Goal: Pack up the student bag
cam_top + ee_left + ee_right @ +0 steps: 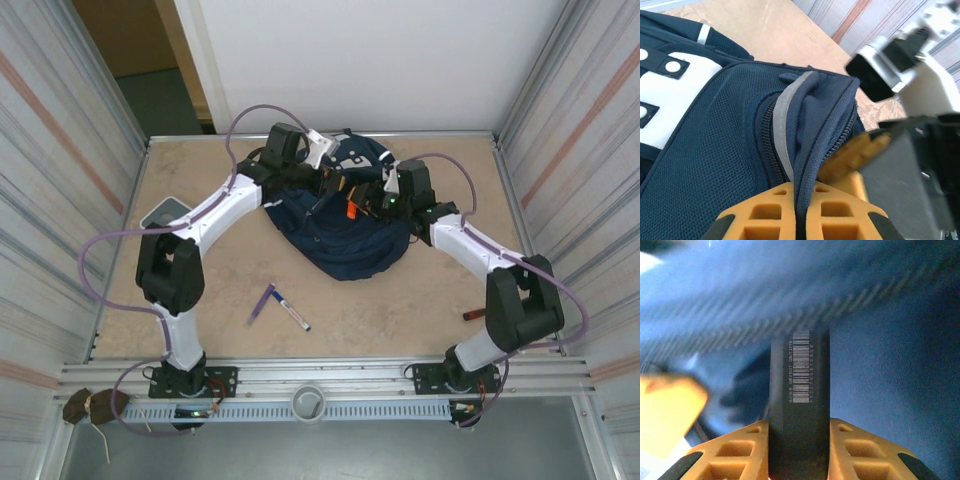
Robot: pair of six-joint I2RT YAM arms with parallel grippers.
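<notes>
A: Where's the student bag (pixel 345 235)?
B: Mid tabletop (pixel 420 300), far side, btwn both arms. Left jaws clamped on its zip-edge fabric.
A: Right jaws?
B: Clamped on a dark barcoded slab (pixel 800 385). Its long axis points straight ahead at the bag. Opening's just fwd, I reckon.

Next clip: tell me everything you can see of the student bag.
The student bag is a large navy fabric backpack, slumped on the table at its far middle, between both arms. It has mesh panels, a grey reflective stripe, a zipper and white patches near its top. The left gripper is shut on a fabric fold beside the zipper. The right gripper holds a dark barcoded slab close to its blue cloth.
</notes>
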